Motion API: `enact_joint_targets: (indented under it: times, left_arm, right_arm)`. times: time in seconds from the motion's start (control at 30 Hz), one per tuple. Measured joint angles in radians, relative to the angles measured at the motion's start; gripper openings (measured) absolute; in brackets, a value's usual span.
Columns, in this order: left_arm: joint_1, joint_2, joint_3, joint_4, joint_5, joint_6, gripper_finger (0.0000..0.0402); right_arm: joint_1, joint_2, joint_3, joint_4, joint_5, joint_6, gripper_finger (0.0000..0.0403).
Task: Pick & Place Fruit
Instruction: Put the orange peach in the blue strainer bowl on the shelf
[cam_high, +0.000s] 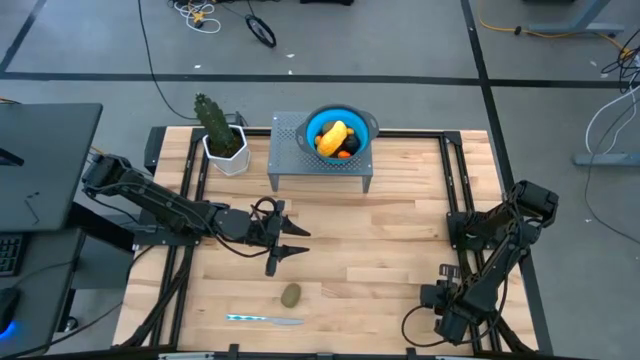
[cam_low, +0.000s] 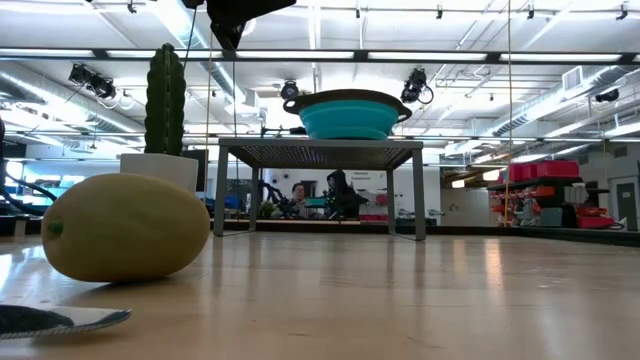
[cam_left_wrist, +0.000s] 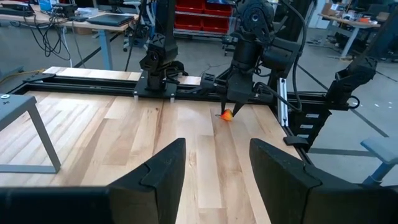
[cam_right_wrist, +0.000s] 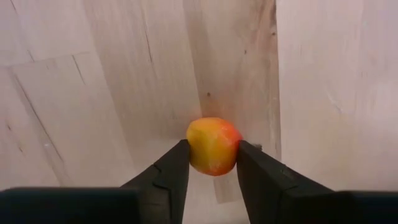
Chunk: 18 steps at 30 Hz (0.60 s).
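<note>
A small orange-red and yellow fruit piece (cam_right_wrist: 213, 145) sits on the wood near the table's right edge, also visible in the left wrist view (cam_left_wrist: 227, 115). My right gripper (cam_right_wrist: 213, 163) points down over it, shut on it. An olive-green oval (cam_high: 291, 295) rests on its side on the table near the near edge and looms large in the low view (cam_low: 125, 227). My left gripper (cam_high: 290, 243) hangs open above mid-table, clear of everything. The blue bowl (cam_high: 361, 124) on the grey stand holds the yellow-orange oblong (cam_high: 333, 136), a dark ball and orange bits. My right gripper pinches the small orange-red piece by its two opposite sides (cam_right_wrist: 191, 148), one finger on each. The fingers (cam_right_wrist: 168, 177) come from above, pointing down. The piece appears to sit on the table; I cannot tell whether it is lifted.
A silver-and-blue knife (cam_high: 265, 319) lies near the near edge, beside the green oval. A cactus in a white pot (cam_high: 222, 140) stands left of the grey perforated stand (cam_high: 290, 160) at the far edge. Bare wood stretches between the two arms.
</note>
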Motion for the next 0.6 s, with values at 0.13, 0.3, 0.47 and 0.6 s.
enact_joint_targets:
  times: [0.13,0.3,0.47,0.6]
  left_arm:
    - [0.000,0.000,0.000,0.000,0.000,-0.001,0.0187]
    - [0.000,0.000,0.000,0.000,0.000,-0.001,0.0187]
    - [0.000,0.000,0.000,0.000,0.000,0.000,0.0187]
    - [0.000,0.000,0.000,0.000,0.004,-0.001,0.0187]
  right_arm:
    - [-0.018,0.000,0.033,-0.027,0.030,-0.007,0.0126]
    - [-0.043,0.000,0.088,-0.097,0.121,-0.038,0.0126]
    - [-0.089,-0.016,0.186,-0.214,0.326,-0.077,0.0125]
    - [-0.141,-0.047,0.242,-0.208,0.668,-0.078,0.0125]
